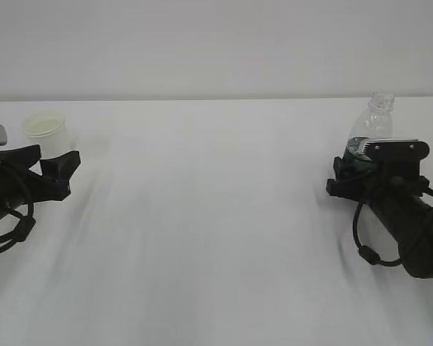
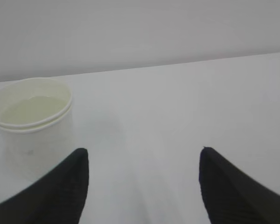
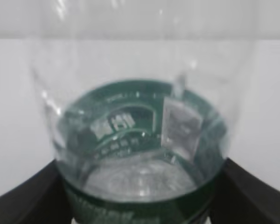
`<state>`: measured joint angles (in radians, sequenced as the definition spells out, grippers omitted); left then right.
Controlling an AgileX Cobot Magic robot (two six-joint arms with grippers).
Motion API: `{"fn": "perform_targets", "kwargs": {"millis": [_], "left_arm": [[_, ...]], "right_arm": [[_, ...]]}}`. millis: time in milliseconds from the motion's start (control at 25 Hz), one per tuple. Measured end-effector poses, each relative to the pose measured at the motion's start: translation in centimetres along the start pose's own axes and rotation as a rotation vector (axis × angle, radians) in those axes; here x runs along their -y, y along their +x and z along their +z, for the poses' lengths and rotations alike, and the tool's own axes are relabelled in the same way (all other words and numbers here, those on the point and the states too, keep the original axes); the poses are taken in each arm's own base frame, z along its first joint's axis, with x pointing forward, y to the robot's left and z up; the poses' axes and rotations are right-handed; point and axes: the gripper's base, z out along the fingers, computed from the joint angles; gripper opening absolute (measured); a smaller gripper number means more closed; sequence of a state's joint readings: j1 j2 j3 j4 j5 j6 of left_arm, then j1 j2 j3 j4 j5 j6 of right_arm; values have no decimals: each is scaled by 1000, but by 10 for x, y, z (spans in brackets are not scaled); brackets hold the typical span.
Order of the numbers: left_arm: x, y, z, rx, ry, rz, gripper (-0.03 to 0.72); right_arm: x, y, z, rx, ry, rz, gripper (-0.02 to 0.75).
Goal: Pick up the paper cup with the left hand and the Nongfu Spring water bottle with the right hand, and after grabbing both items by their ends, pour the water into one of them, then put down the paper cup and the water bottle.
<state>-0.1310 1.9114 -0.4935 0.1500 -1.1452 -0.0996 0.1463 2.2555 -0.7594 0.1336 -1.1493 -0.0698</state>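
The white paper cup (image 1: 45, 128) stands upright on the table at the far left, with water (image 2: 32, 108) inside it. My left gripper (image 1: 58, 153) is open just in front of the cup. In the left wrist view the paper cup (image 2: 30, 121) sits beyond the left finger, outside the gap, and nothing lies between the fingers of the left gripper (image 2: 143, 150). At the right, the clear, uncapped Nongfu Spring water bottle (image 1: 373, 124) stands upright. My right gripper (image 1: 361, 171) is open around its lower part at the green label. The bottle (image 3: 140, 126) fills the right wrist view, a black finger on each side.
A white table (image 1: 216, 238) stretches between the two arms, ending at a pale wall (image 1: 216, 43) behind. The right arm's black panel (image 1: 393, 146) and black cable (image 1: 364, 249) sit in front of the bottle.
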Motion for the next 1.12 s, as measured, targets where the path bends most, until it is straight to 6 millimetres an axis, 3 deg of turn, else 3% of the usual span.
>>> {"fn": "perform_targets", "kwargs": {"millis": [520,1120], "left_arm": [[1,-5,-13,7,-15,-6,525],[4,-23,-41,60,-25,-5,524]], "right_arm": [[6,-35,-49,31,-3,7,566],[6,-27,-87,-34,-57,17,566]]}}
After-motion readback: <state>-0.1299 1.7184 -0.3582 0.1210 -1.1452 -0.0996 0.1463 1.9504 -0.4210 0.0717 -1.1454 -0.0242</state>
